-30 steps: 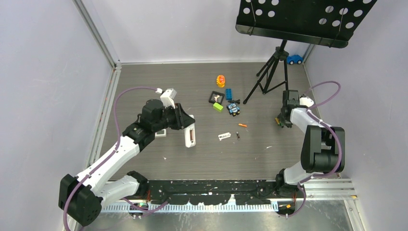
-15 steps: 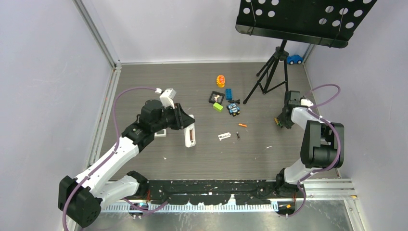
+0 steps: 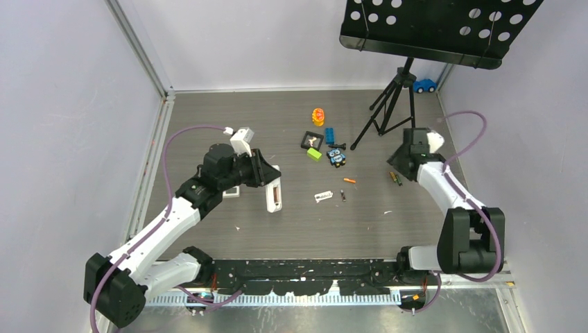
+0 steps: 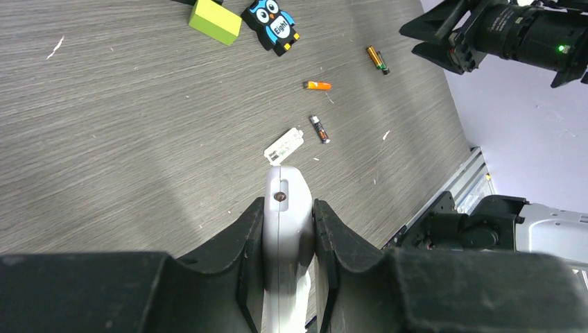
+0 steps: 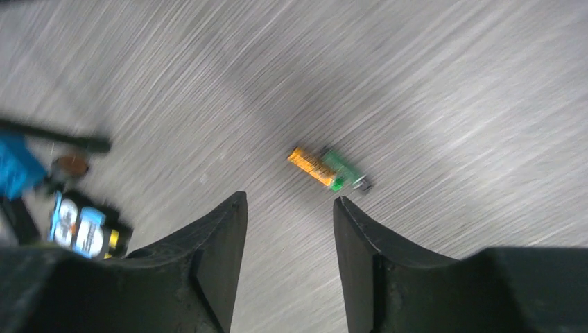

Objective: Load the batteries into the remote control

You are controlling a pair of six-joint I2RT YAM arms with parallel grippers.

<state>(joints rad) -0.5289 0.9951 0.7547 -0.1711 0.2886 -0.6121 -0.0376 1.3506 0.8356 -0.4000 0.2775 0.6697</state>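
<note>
My left gripper [image 3: 269,182] is shut on the white remote control [image 3: 274,195] and holds it edge-on above the table, its battery recess showing in the top view. In the left wrist view the remote [image 4: 288,208] sits clamped between both fingers. Four batteries lie on the table: a gold one [image 3: 395,177] and a green one side by side, an orange one [image 3: 350,180] and a dark one [image 3: 342,195]. My right gripper [image 3: 396,161] is open and empty just above the gold and green batteries, which lie beyond its fingertips. My right gripper [image 5: 290,205] shows blurred.
A small white flat piece [image 3: 323,197] lies by the dark battery. An owl figure [image 3: 337,157], a green block [image 3: 315,154], a blue block [image 3: 330,134], a black frame [image 3: 312,141] and an orange toy [image 3: 318,116] lie behind. A tripod stand [image 3: 388,104] is at the back right.
My right gripper has lifted and swung back-left off the spot where it was low; the gold and green batteries now lie uncovered on the table. The left arm and remote have not moved.
</note>
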